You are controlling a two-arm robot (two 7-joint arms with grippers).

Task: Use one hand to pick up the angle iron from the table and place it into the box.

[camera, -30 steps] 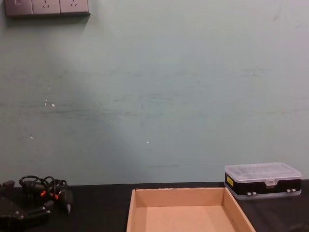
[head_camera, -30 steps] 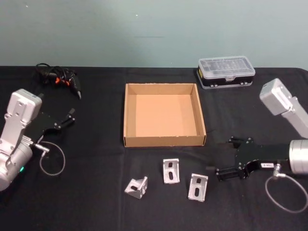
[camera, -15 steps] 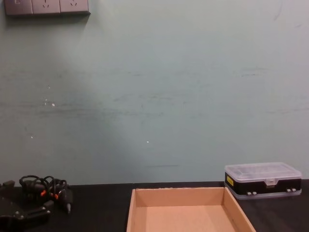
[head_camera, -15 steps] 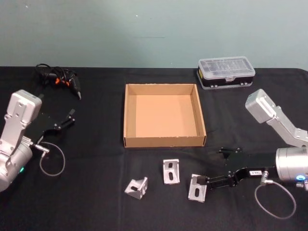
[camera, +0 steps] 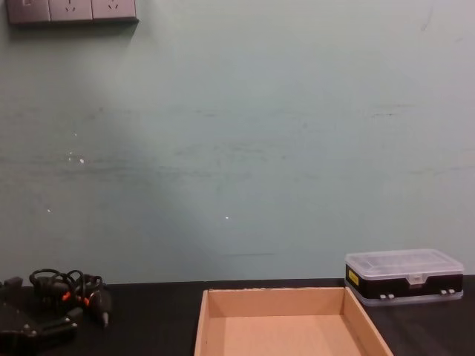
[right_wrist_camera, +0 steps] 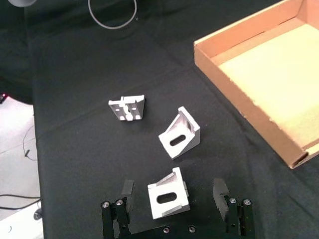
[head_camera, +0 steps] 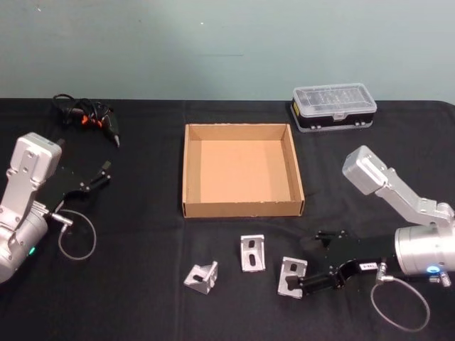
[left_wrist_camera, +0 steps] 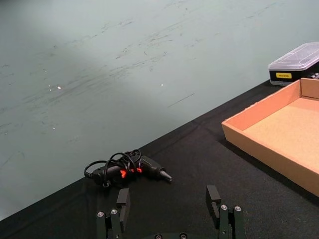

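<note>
Three silver angle irons lie on the black table (head_camera: 142,298) in front of the tan cardboard box (head_camera: 242,209): a left one (head_camera: 201,277), a middle one (head_camera: 252,253) and a right one (head_camera: 291,276). My right gripper (head_camera: 303,275) is low at the right angle iron and open. In the right wrist view that angle iron (right_wrist_camera: 168,200) sits between the spread fingers (right_wrist_camera: 125,191), untouched, with the other two (right_wrist_camera: 179,133) (right_wrist_camera: 127,107) and the box wall (right_wrist_camera: 239,102) beyond. My left gripper (head_camera: 105,171) rests open at the table's left, with nothing between its fingers (left_wrist_camera: 122,201).
A black plastic case with a clear lid (head_camera: 334,106) stands behind the box on the right. A black tool with a coiled cable (head_camera: 89,114) lies at the back left. Thin cable loops hang by both wrists. Wall sockets (camera: 70,11) sit high on the wall.
My right gripper has moved left and toward the table's front edge, reaching the right angle iron and now straddling it. The left arm and the angle irons have stayed put.
</note>
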